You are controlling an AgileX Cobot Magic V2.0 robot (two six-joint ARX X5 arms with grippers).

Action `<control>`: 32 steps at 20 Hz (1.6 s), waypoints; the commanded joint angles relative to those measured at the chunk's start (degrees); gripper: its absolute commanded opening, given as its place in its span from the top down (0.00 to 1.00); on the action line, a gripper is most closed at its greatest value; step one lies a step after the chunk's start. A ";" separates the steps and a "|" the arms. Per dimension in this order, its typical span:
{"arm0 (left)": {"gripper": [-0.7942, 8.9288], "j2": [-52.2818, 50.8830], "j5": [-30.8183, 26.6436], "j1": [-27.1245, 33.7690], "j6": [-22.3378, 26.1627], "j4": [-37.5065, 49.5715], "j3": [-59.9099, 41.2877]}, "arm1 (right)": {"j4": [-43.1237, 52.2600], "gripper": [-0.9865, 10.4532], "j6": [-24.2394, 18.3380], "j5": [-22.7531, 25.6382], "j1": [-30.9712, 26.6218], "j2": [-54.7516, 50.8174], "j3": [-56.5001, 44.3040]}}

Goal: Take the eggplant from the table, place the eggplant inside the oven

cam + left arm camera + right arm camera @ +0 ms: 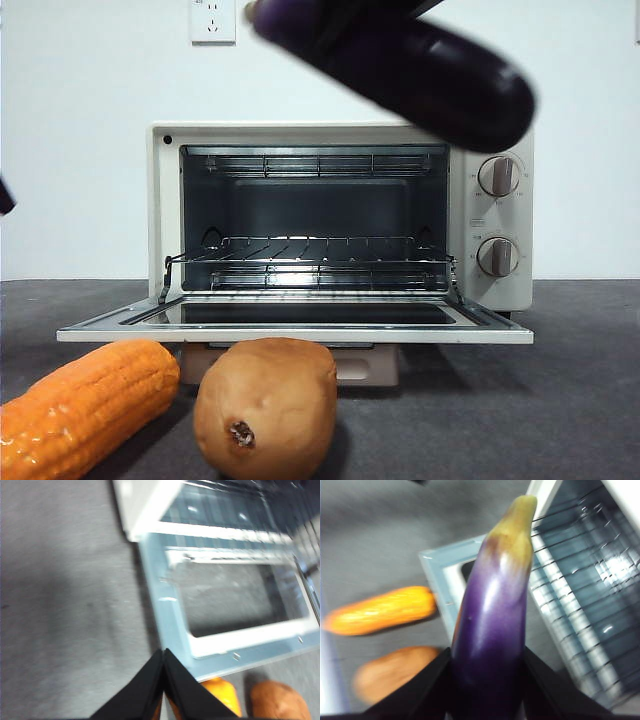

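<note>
Eggplant point(492, 630) was already off the counter point(580, 400), clamped at its thick end between the black jaws of the right gripper point(487, 680), its green-yellow stem tip pointing left across the oven's front. From the front it hung high, above and in front of the cavity's upper right corner, tilted with one end lower to the right. The door point(300, 330) lay fully down and the wire rack point(310, 250) sat bare, lower than the eggplant, so I judged the carry needed to drop and push forward. The left gripper point(164, 655) waited with jaws pressed together over the door's near corner, by the corn point(85, 405) and potato point(265, 405).
</note>
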 commanded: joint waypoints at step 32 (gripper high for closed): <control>0.91 10.51 2.71 1.88 0.20 8.41 0.07 | 31.39 0.65 -25.70 35.87 0.59 33.99 8.31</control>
